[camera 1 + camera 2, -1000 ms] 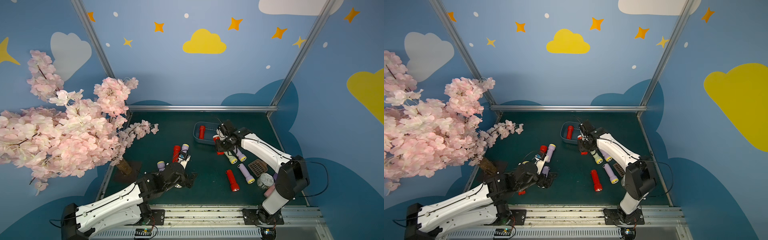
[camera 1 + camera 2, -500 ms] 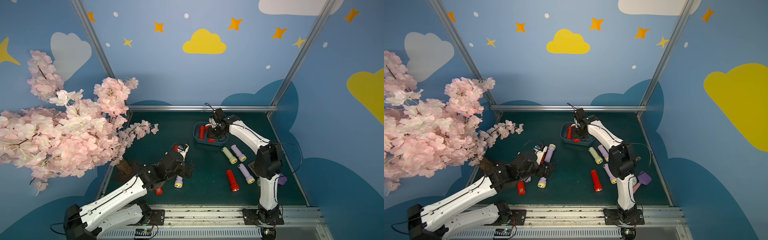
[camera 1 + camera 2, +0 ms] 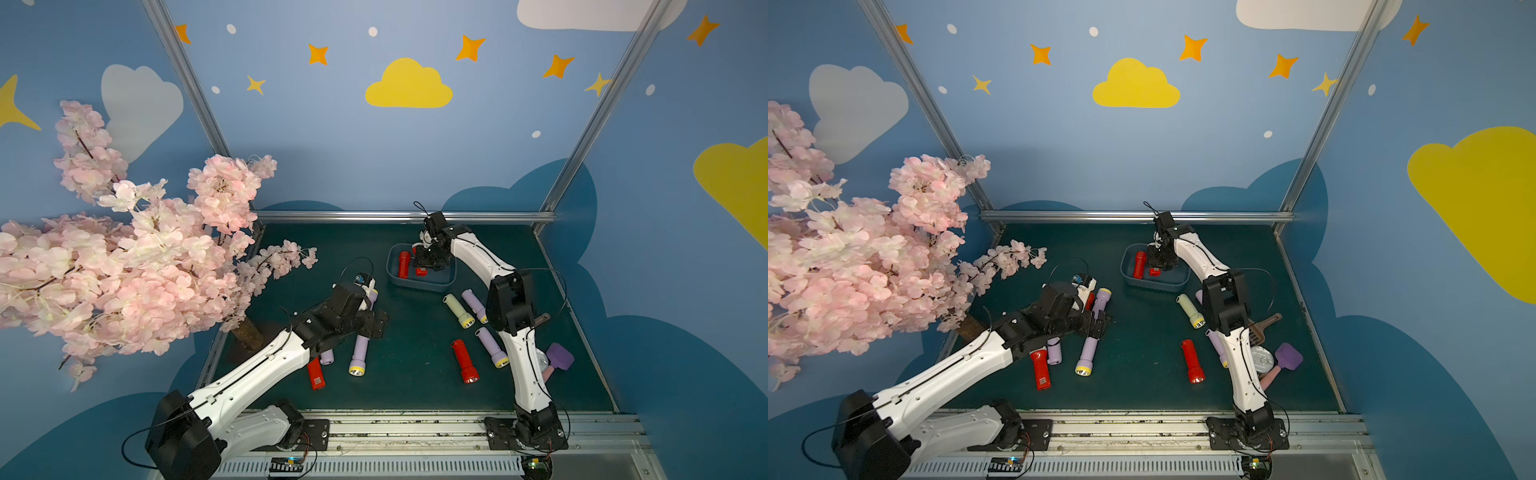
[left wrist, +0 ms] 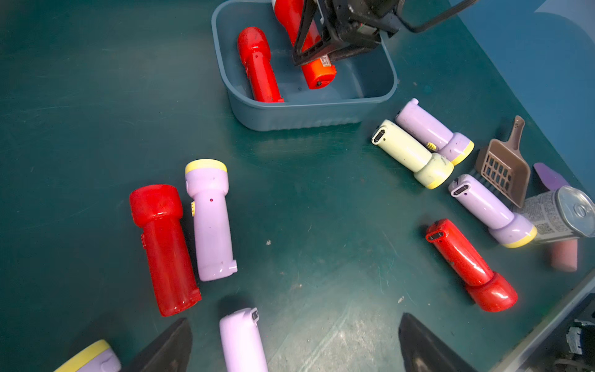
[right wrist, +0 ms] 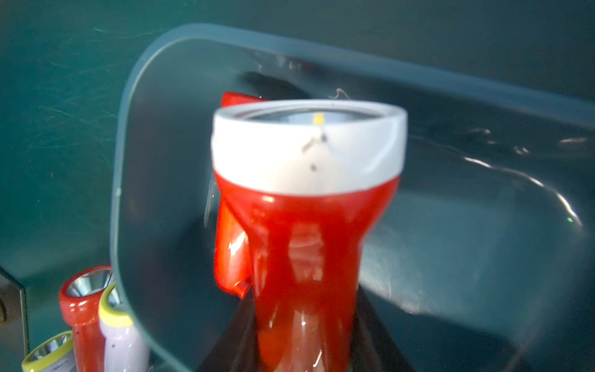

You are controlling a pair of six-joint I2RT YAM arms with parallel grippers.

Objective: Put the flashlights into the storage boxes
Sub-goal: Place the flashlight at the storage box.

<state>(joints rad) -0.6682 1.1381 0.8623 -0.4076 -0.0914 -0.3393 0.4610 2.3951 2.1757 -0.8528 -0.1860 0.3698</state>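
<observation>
Flashlights (image 3: 464, 360) in red, lilac and pale yellow lying flat across a dark green bench (image 3: 415, 386), plus two more at the blue-grey storage box (image 3: 419, 285), set toward the far wall, right of centre. Inside the box, along its left side, a loose red flashlight (image 4: 257, 64) lying on the floor. Just beside it, a red flashlight with a white head ring (image 5: 302, 241), clamped around its body by the right end effector (image 3: 430, 262), jaws narrowed onto it, head toward the far wall, tail toward the near side; contact with the box floor impossible to tell. Left end effector (image 4: 296, 348) spread wide, holding nothing, poised above the tail end of a lilac flashlight (image 4: 241, 341) on the left half of the bench. Beyond that, a red-headed flashlight (image 4: 164, 251) and a yellow-ringed lilac flashlight (image 4: 211, 222) side by side, touching. On the right half, between box and near edge, a pale yellow flashlight (image 4: 409, 154) just beside a lilac neighbour (image 4: 431, 128). By the right edge, close together, a brown slotted scoop (image 4: 505, 164), a silver tin can (image 4: 557, 212) and a pink cylinder (image 4: 563, 257). At far left, a pink blossom tree (image 3: 124, 257).
</observation>
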